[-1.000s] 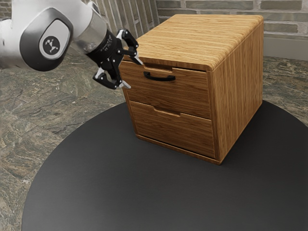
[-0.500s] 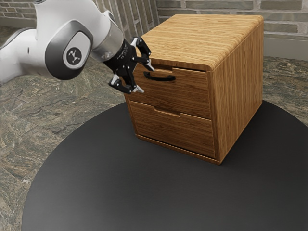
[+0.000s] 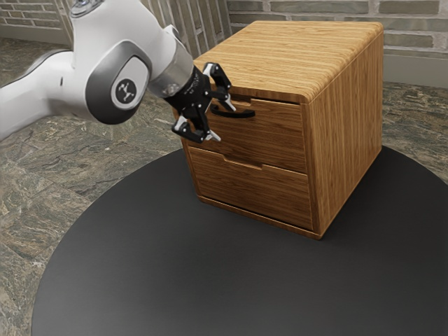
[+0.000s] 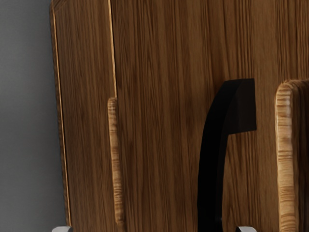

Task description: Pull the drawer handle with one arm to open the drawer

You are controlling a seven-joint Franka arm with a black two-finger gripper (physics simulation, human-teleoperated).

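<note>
stone floor and brick wall surround one round black table (image 3: 175, 280). one wooden cabinet (image 3: 336, 105) stands toward the table's 1 o'clock edge. it has two drawers, upper drawer (image 3: 280, 140) and lower drawer (image 3: 259, 185), both fronts flush. the gripper (image 3: 221, 120) is spread wide and grasps nothing. it sits at the 9 o'clock end of the single black handle (image 3: 241, 114) on the upper drawer. in the wrist view that handle (image 4: 217, 159) lies between the fingertips. tabletop extends from the cabinet front toward 7 o'clock.
</note>
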